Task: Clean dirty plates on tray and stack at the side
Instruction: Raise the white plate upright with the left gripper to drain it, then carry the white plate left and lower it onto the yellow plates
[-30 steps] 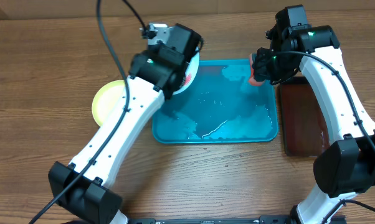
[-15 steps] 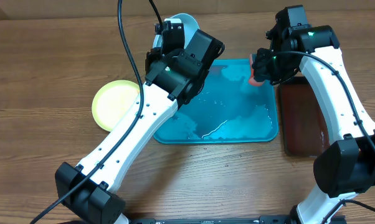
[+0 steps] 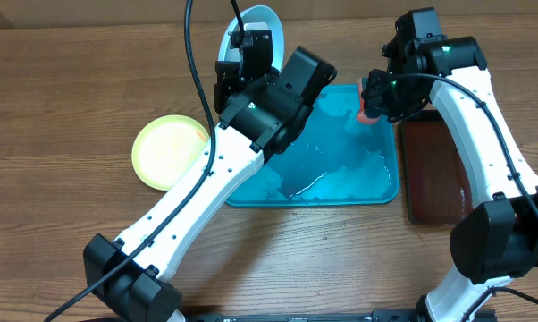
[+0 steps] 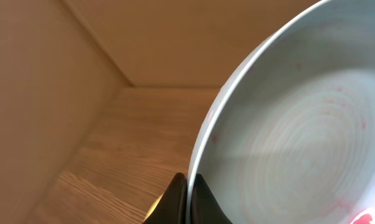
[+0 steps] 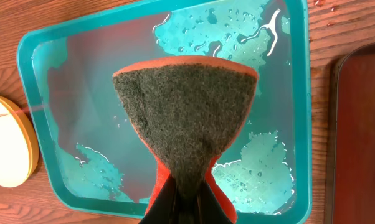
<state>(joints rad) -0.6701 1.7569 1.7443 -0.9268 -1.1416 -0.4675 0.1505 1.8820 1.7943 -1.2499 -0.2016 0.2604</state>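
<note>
Left wrist: my left gripper (image 4: 187, 190) pinches rim of white-bluish plate (image 4: 299, 124), held tilted, upper centre in overhead, beyond tray (image 3: 358, 170) upper-left corner; faint red smears on it. Right gripper (image 5: 186, 199) clamps sponge (image 5: 186, 112) over tray. I judge wiping step; next, sponge must meet plate face

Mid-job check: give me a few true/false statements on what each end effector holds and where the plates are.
The left end effector grips the white-bluish plate by its rim. True.
The right end effector is empty. False: it is shut on the sponge.
A plate lies in the turquoise tray. False: only water shows there.
A yellow-green plate rests on the table beside the tray. True.
</note>
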